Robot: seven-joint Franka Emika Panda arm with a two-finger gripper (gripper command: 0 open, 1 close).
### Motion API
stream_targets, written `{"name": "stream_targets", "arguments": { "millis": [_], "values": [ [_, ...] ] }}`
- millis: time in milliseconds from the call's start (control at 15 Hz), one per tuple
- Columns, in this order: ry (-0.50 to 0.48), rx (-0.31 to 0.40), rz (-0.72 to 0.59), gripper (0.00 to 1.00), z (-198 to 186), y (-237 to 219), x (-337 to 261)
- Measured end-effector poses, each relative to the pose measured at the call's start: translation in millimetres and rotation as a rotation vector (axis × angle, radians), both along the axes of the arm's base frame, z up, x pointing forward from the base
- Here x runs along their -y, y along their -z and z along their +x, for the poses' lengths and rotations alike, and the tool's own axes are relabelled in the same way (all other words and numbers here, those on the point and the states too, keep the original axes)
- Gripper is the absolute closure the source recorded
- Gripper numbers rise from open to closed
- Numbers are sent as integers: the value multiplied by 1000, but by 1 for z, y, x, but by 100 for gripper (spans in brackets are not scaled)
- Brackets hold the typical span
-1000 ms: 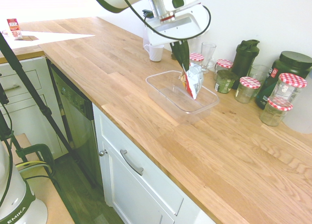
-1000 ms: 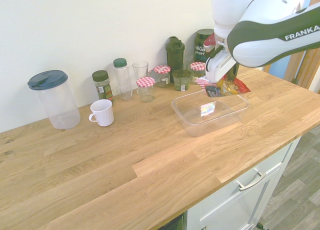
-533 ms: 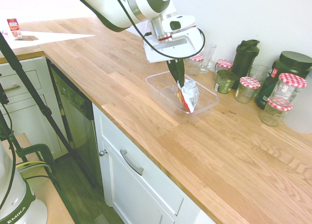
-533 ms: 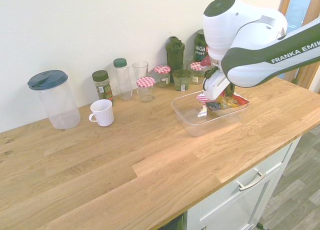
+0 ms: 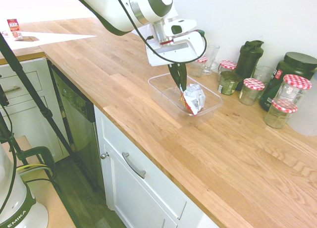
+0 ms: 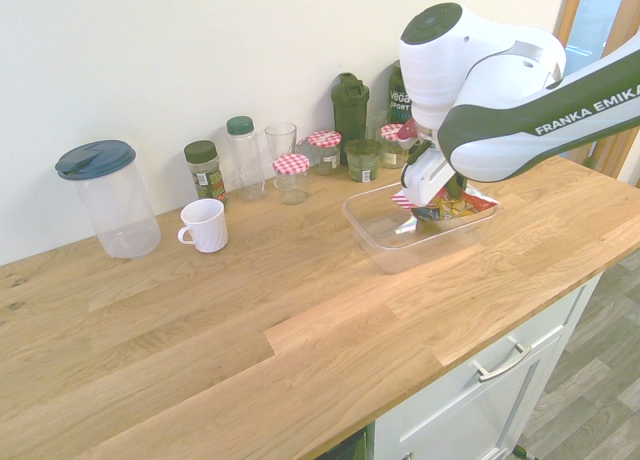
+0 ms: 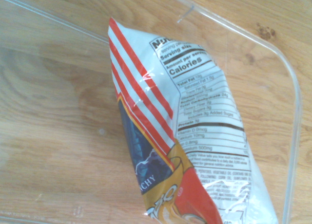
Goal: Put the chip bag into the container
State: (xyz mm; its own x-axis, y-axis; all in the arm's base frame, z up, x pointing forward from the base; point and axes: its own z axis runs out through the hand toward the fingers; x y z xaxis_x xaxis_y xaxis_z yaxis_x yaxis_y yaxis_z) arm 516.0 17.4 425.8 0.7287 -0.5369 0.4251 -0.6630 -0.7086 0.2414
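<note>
Gripper (image 5: pixel 181 87) clenched on the top edge of the chip bag (image 5: pixel 193 98), which sits lowered inside the container (image 5: pixel 166 93) on the wooden counter (image 5: pixel 247 153); placement appears nearly complete, with release and withdrawal remaining

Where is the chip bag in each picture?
First exterior view: the chip bag is right of middle, inside the clear container, under the gripper.
Second exterior view: the bag is at upper right, in the container.
Wrist view: it fills the middle.
Shared landmark: the container's rim.
</note>
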Motion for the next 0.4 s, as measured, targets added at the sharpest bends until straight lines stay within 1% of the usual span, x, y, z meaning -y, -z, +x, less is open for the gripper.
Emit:
{"name": "stream_targets", "arguments": {
  "millis": [200,400],
  "values": [
    [-12,39,7,0,-2,-19,-10],
    [-45,118,44,0,-20,-72,-24]
  ]
}}
